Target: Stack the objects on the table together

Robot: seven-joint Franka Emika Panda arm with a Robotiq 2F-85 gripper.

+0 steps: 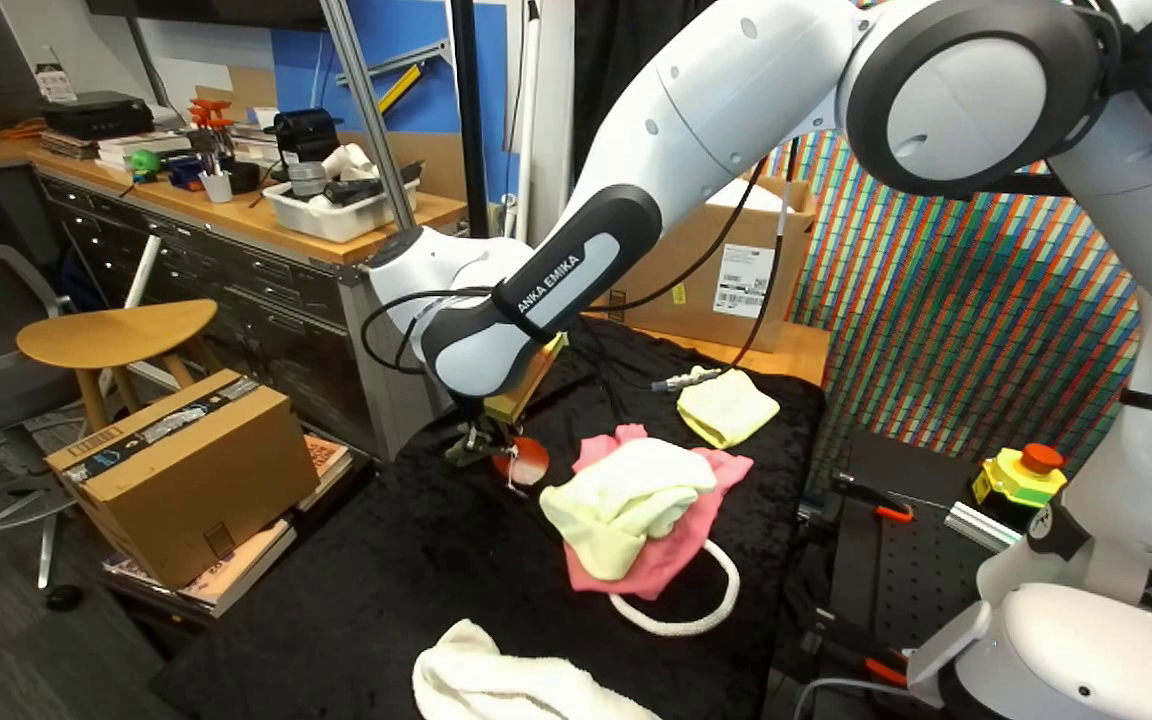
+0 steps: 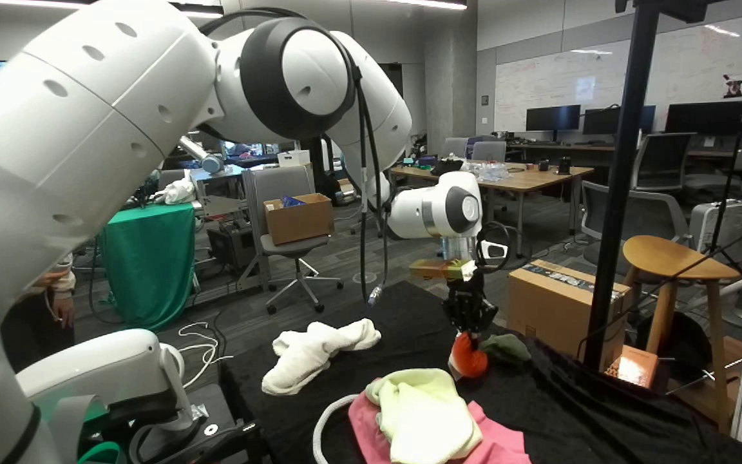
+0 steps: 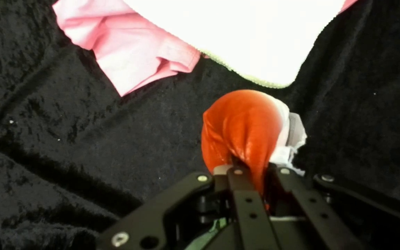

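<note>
A nearly closed claw [image 3: 257, 171] grips a red item [image 3: 243, 125] just beside the worktop [image 1: 386, 580] stack [image 1: 626, 500], pale cloth [image 2: 424, 412] on pink cloth [image 1: 681, 552] over part of a rope [image 1: 671, 629], with white cloth [image 1: 526, 685], yellow cloth [image 1: 728, 410] and green item [image 2: 506, 348] seemingly left to add.

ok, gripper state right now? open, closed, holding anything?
Gripper: closed, holding the red-and-white item, a red fold pinched between the jaws.
</note>
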